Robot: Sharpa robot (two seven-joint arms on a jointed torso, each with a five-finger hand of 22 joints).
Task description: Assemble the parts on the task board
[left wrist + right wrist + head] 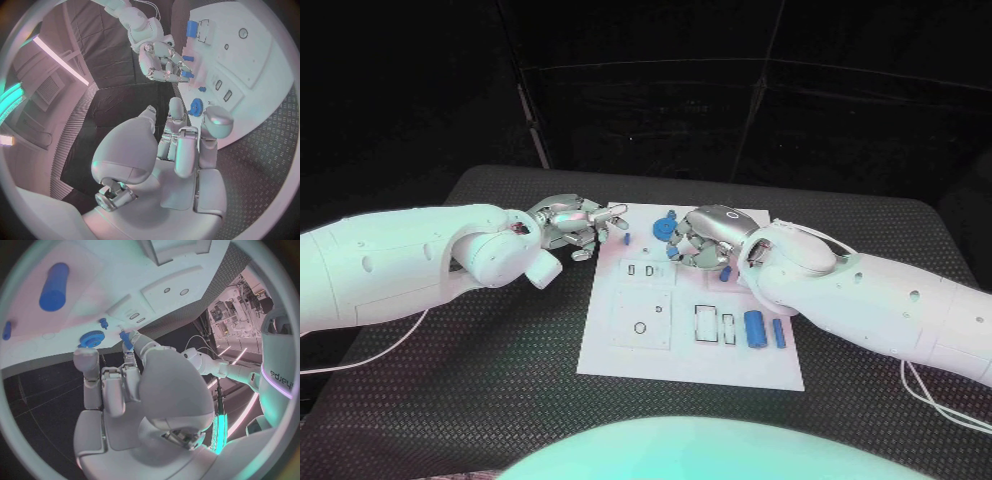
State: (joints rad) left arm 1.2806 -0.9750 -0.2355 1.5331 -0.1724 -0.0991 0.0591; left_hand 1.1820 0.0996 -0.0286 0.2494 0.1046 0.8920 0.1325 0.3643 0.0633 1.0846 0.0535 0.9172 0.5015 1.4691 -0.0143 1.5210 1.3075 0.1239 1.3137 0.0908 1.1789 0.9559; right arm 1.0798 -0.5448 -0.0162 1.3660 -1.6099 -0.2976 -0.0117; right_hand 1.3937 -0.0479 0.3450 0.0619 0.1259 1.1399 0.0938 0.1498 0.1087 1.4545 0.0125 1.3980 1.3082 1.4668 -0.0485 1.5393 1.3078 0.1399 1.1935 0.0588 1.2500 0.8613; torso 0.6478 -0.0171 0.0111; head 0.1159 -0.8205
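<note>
The white task board lies in the middle of the table. My right hand hovers over its far edge and pinches a small blue peg at its fingertips. A blue gear sits on the board just left of that hand, also seen as the blue gear close to the thumb. My left hand hangs at the board's far left corner with its fingers spread and nothing in them; the gear lies just past its fingertips. Two blue cylinders lie near the board's right edge.
A small blue pin stands on the board near the left hand. Slots and holes mark the board's near half. Black textured table surrounds the board on all sides.
</note>
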